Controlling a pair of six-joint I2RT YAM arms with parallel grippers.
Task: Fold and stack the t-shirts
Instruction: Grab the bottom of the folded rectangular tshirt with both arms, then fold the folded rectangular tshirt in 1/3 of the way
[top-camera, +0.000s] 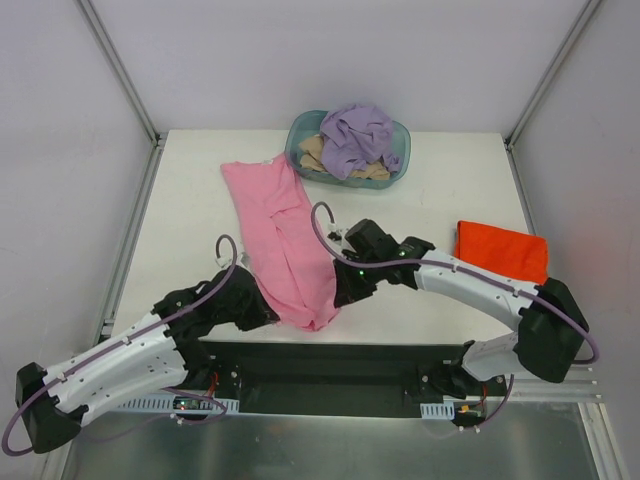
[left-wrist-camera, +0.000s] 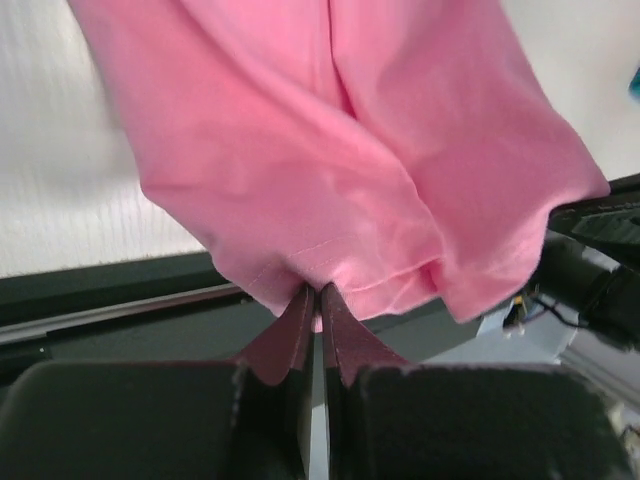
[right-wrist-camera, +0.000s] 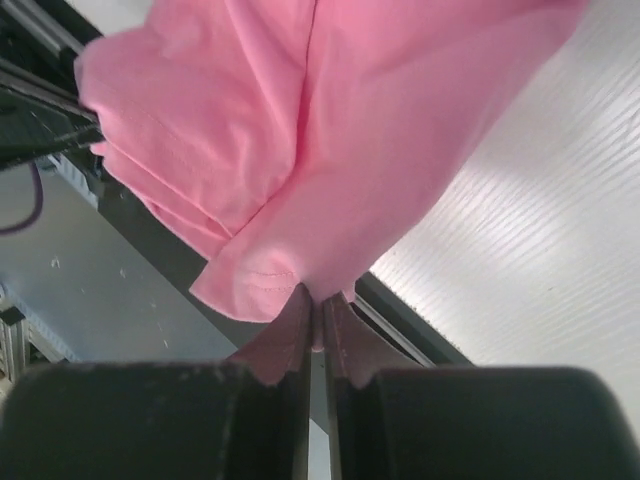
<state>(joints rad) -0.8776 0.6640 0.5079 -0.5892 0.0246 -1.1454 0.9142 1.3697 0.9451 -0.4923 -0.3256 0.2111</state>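
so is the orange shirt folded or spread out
Folded: the orange-red shirt lies as a compact flat rectangle, with no sleeves or collar showing.

My right claw (right-wrist-camera: 318, 308) is pinched tight on the hem of the pink t-shirt (right-wrist-camera: 330, 130), whose folds fill the upper view. I see white ridged desk (right-wrist-camera: 540, 260) at the right.

You have bare tabletop (top-camera: 175, 220) left of the pink shirt (top-camera: 285, 235), from the back edge down to the left arm (top-camera: 130, 352). The shirt runs diagonally from just beside the basket (top-camera: 296, 140) to the near edge, where the left pincer (left-wrist-camera: 315, 292) and right pincer (right-wrist-camera: 318, 295) clamp its hem, leaving only a narrow gap between them. Between it and the orange shirt (top-camera: 502, 252) 1 wide lane lies free, crossed lower down by the right arm (top-camera: 480, 285). The basket blocks the back centre.
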